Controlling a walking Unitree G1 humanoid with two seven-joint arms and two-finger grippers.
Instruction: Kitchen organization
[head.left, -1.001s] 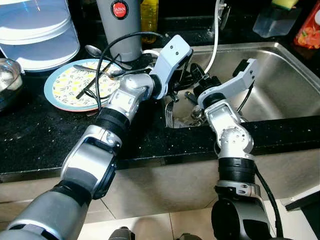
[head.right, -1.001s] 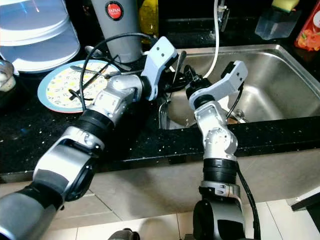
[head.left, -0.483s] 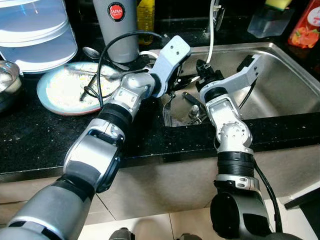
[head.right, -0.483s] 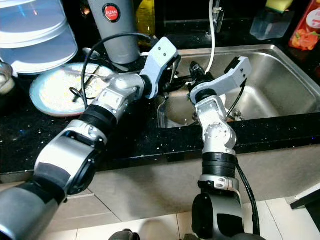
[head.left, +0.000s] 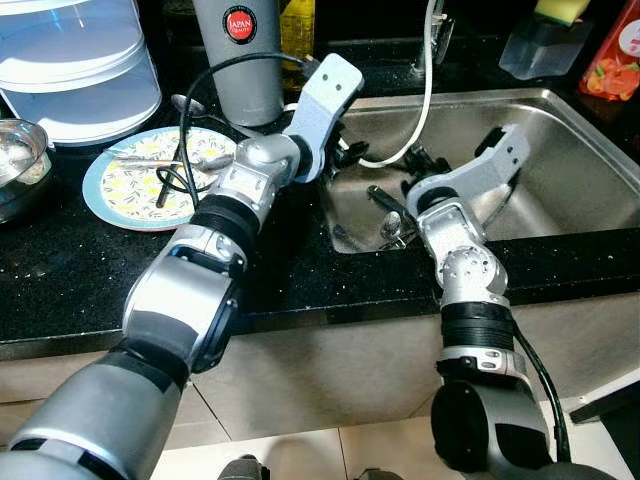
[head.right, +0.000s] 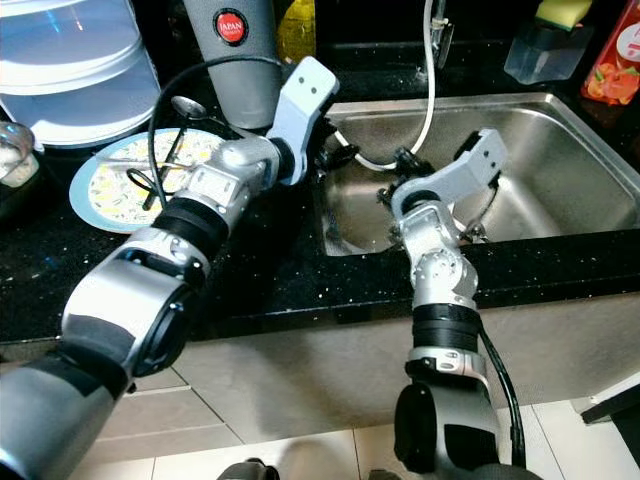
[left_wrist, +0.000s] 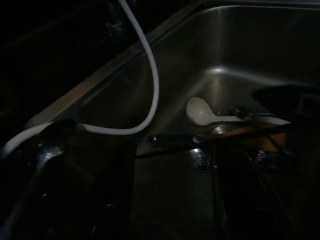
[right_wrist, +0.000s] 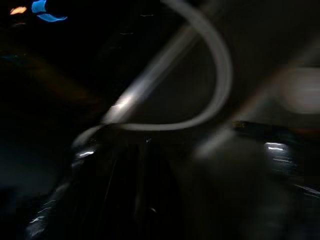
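Note:
My left gripper (head.left: 345, 155) is over the steel sink's (head.left: 560, 110) back left corner, where the end of the white faucet hose (head.left: 428, 95) curves in to meet it. My right gripper (head.left: 412, 165) hangs inside the sink, just right of the left one. Below them several dark utensils (head.left: 385, 205) lie in the basin. In the left wrist view a white spoon (left_wrist: 200, 111) lies on the sink floor beyond the hose (left_wrist: 150, 85). The right wrist view is dark and blurred, and shows the hose (right_wrist: 215, 80).
A patterned plate (head.left: 135, 195) with utensils lies on the black counter (head.left: 90, 280), left of the sink. Behind it are a metal spoon (head.left: 185, 103), a grey flask (head.left: 240, 50), a white stacked container (head.left: 75, 60) and a steel bowl (head.left: 15, 160). Behind the sink's right end stand a sponge holder (head.left: 550, 40) and a red pack (head.left: 615, 60).
My left arm has swung up and back toward the sink's back left corner, and the hose now bends over to it. My right gripper has dropped lower in the sink.

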